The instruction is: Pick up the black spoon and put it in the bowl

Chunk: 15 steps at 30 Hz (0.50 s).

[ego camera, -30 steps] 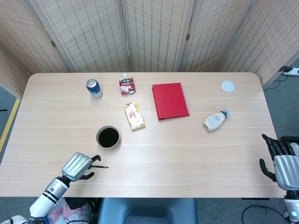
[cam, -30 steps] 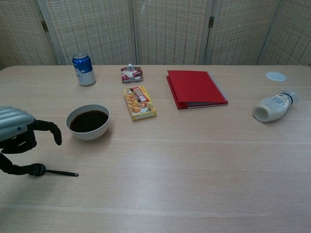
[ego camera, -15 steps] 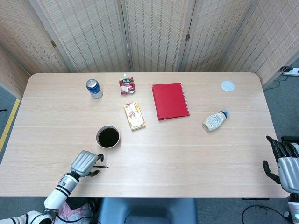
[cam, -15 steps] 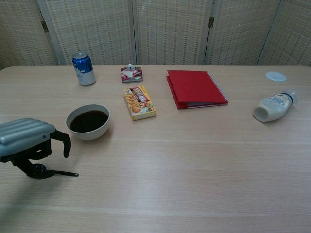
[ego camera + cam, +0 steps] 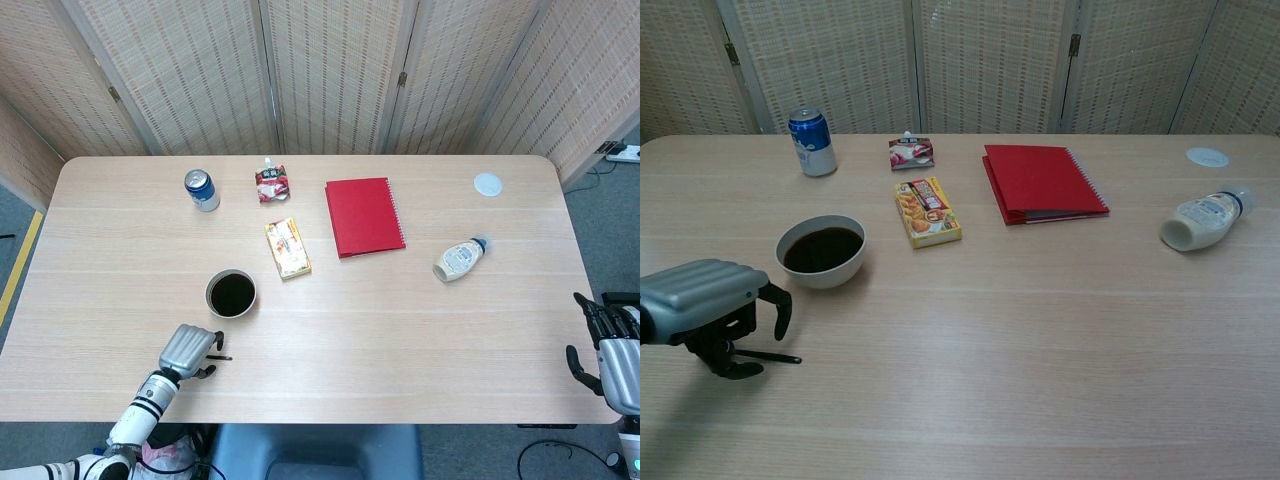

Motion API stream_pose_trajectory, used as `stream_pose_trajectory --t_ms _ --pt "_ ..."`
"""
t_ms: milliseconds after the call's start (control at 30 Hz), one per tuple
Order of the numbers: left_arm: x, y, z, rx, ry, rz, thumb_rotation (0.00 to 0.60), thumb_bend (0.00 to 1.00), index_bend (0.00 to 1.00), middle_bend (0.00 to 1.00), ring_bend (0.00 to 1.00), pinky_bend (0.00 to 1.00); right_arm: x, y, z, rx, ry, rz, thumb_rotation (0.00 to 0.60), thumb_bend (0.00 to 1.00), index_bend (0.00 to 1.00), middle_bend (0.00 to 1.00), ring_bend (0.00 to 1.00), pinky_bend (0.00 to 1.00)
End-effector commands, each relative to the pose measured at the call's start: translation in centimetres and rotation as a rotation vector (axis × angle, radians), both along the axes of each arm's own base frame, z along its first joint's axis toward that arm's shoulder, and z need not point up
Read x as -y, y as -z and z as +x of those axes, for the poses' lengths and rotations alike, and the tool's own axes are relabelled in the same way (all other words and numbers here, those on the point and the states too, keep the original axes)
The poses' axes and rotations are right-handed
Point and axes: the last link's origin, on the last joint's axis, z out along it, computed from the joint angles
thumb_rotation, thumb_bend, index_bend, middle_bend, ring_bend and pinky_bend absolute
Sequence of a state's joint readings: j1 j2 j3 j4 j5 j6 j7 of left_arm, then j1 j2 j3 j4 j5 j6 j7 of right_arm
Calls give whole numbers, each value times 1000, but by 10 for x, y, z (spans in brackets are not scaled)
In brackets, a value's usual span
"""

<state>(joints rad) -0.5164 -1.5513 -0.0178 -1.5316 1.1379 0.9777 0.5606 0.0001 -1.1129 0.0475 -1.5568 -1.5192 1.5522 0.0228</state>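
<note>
Thin black spoon, flat on the counter under your left hand.
Left hand [image 5: 710, 300] curls over the black spoon [image 5: 770, 356]; whether it pinches, you cannot tell. It looks light, stiff, slippery: take the handle. The bowl [image 5: 821, 252] sits just beyond.

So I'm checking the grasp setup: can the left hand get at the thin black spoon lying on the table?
Probably yes: the left hand is right over the thin black spoon, fingers curled around its bowl end, nothing between.
</note>
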Motion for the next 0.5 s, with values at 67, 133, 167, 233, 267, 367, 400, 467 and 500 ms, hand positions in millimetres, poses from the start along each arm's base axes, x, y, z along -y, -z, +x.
stream_pose_trajectory --t_ms 67,133,167,233,267,367,400,467,500 --pt "1 4 4 -30 -2 20 600 328 505 1000 960 1000 0 0 0 0 1 0 600 395 88 176 205 171" --pt "1 5 4 -59 9 29 600 338 509 1000 961 1000 -1 -1 -1 0 2 -1 600 395 88 176 205 170" --pt "1 5 4 -72 14 31 600 341 512 1000 961 1000 -1 -1 -1 0 3 -1 600 395 88 176 205 170" --pt "2 6 5 -93 19 35 600 341 514 1000 961 1000 -1 -1 -1 0 4 -1 600 395 87 176 205 170" --pt "3 6 6 -99 19 35 600 341 516 1000 961 1000 -1 -1 -2 0 5 -2 600 395 87 176 205 171" --pt "4 7 9 -123 32 42 600 342 519 1000 962 1000 -1 0 -2 1 6 -2 600 394 88 176 205 171" --pt "4 8 11 -130 35 43 600 343 519 1000 963 1000 -2 0 -3 2 7 -1 600 395 88 176 205 171" --pt "4 10 12 -138 37 44 600 343 522 1000 963 1000 -2 0 -3 2 8 -2 600 394 87 176 205 171" --pt "4 11 13 -151 45 50 600 344 525 1000 964 1000 -2 0 -3 3 9 -2 600 394 87 176 205 171"
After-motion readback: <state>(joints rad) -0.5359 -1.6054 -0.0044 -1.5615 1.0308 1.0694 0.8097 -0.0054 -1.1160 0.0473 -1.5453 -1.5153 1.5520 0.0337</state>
